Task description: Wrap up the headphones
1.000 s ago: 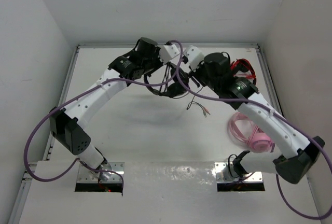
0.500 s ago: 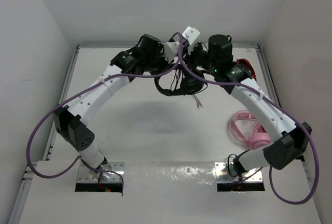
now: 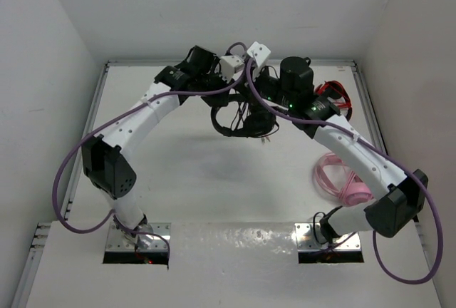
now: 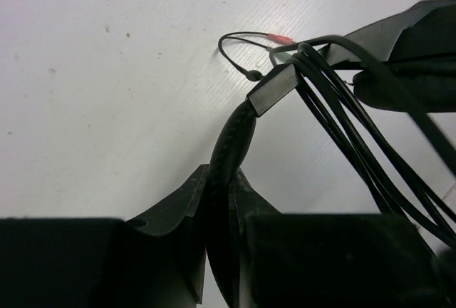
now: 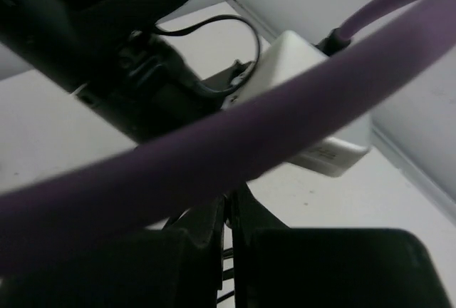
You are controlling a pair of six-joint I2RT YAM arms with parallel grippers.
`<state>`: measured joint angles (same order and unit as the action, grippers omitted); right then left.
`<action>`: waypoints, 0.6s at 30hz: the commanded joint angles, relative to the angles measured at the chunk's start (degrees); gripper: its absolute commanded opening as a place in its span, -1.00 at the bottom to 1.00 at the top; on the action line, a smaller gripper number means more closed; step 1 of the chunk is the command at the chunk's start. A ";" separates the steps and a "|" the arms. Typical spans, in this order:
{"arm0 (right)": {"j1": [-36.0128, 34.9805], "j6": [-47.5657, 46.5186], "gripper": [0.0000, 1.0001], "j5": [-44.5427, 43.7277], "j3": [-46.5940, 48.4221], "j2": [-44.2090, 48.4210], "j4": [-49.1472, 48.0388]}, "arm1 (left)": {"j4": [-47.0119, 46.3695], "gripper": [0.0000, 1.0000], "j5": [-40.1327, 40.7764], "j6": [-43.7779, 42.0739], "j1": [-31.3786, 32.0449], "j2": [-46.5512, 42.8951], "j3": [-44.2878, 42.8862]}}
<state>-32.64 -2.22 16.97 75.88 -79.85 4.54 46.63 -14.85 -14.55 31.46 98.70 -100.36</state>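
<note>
From above, the headphones appear held up over the far middle of the table, between the wrists of the left arm and right arm. In the left wrist view, the left gripper is clenched on the padded headband, whose long axis runs up and away from the claw. Several cable passes slant down its right side, so the next turn looks to be the right arm's. In the right wrist view, the right gripper has its 2 fingers pressed nearly together, but I cannot tell whether the cable lies between them.
</note>
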 commanded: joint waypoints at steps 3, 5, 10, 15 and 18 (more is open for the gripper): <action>-2.50 6.00 -1.00 -1.59 -0.73 1.28 -6.29 | -1.63 -1.00 -4.23 2.59 -1.23 0.01 -3.00; -3.82 4.95 -1.00 -3.42 -1.17 0.93 -5.77 | -1.72 -1.00 -3.16 3.20 -2.10 0.44 -3.44; -5.41 4.59 -1.00 -7.30 -3.36 0.58 -5.85 | -0.40 -1.00 -11.76 5.49 -5.00 0.71 -6.86; -7.34 2.66 -1.00 -10.36 -3.10 -0.83 -2.87 | 1.44 -1.00 -16.61 2.43 -5.27 -0.87 -6.87; -7.35 4.85 -1.00 -14.93 -4.85 -0.22 -5.40 | 2.32 -1.00 -12.77 0.06 -4.92 -1.31 -5.47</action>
<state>-39.33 1.54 7.40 72.12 -80.29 1.83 49.63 -25.67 -12.23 26.24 100.29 -104.97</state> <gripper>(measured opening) 0.009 0.109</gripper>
